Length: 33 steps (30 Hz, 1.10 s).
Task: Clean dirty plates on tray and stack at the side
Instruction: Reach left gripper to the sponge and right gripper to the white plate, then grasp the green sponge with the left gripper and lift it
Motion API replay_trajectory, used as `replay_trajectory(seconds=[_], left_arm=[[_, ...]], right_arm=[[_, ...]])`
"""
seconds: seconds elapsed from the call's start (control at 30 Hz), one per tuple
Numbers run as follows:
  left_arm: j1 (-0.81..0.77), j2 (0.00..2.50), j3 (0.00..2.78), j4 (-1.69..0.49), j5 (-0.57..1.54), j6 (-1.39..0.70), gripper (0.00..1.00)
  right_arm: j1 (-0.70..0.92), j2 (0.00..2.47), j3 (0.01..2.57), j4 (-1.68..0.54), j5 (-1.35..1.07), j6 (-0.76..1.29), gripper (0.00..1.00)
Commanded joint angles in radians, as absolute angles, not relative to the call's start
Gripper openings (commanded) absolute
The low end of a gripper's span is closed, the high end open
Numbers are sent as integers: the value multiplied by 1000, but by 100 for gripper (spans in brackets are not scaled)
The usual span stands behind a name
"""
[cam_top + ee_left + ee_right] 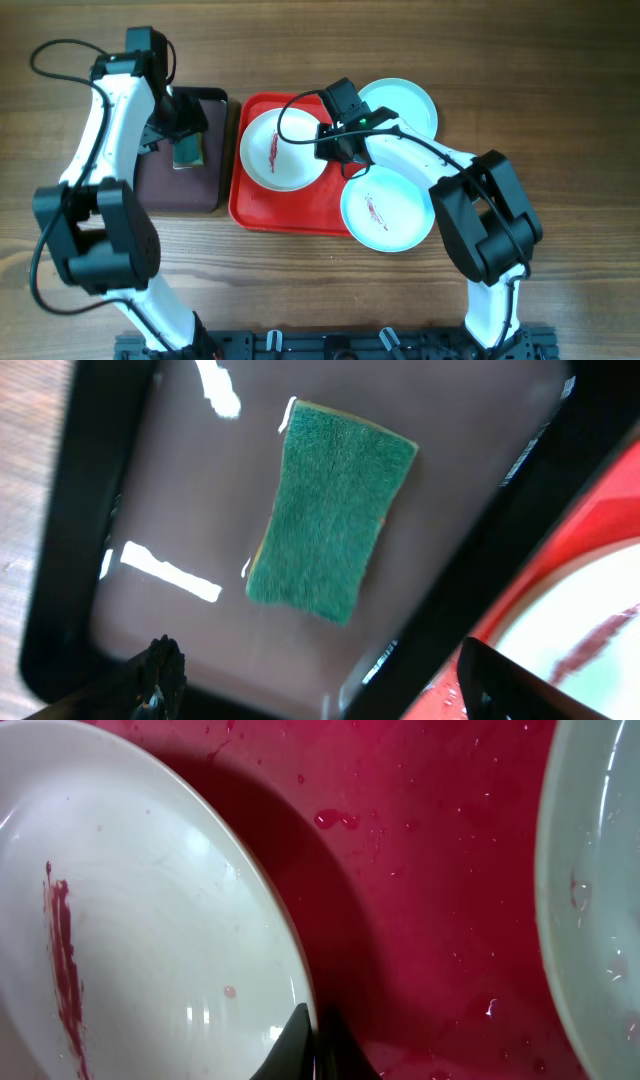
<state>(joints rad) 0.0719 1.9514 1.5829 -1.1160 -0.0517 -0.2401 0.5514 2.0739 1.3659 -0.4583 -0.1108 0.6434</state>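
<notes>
Left gripper (320, 685): we see it spread wide above the green sponge (330, 510).
Right gripper (315, 1042): pinched together on the white plate (150, 920) — at its rim, on the red tray (420, 870).

Wooden table (560, 80) (pale grain).

Overhead looks down; close wrist views share the tray (270, 208).

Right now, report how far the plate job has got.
Done: nothing stacked; no plate is clean. In hand: right gripper pinches the white plate at its rim, left gripper open over the sponge. Left: white plate and both turquoise plates are dirty.
</notes>
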Motion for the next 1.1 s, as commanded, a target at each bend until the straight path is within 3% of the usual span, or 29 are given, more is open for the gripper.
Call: replay_trajectory(seconds=[0.0, 0.1, 0.3, 0.57, 0.63, 1.07], left_arm=[[105, 2027, 1595, -1093, -2, -104, 82], [121, 2070, 1595, -1066, 11, -37, 81], [126, 2109, 1595, -997, 37, -30, 63], [116, 2128, 1588, -960, 40, 23, 56], [116, 2128, 1588, -960, 30, 23, 49], [84, 2128, 1493, -922, 33, 19, 42]], right_arm=[[556, 2104, 1382, -460, -82, 655, 4], [556, 2104, 1382, -460, -82, 655, 4], [556, 2104, 1382, -458, -82, 657, 4], [556, 2104, 1382, -454, -82, 657, 5], [556, 2104, 1382, -454, -82, 657, 4], [556, 2104, 1382, -450, -82, 657, 5]])
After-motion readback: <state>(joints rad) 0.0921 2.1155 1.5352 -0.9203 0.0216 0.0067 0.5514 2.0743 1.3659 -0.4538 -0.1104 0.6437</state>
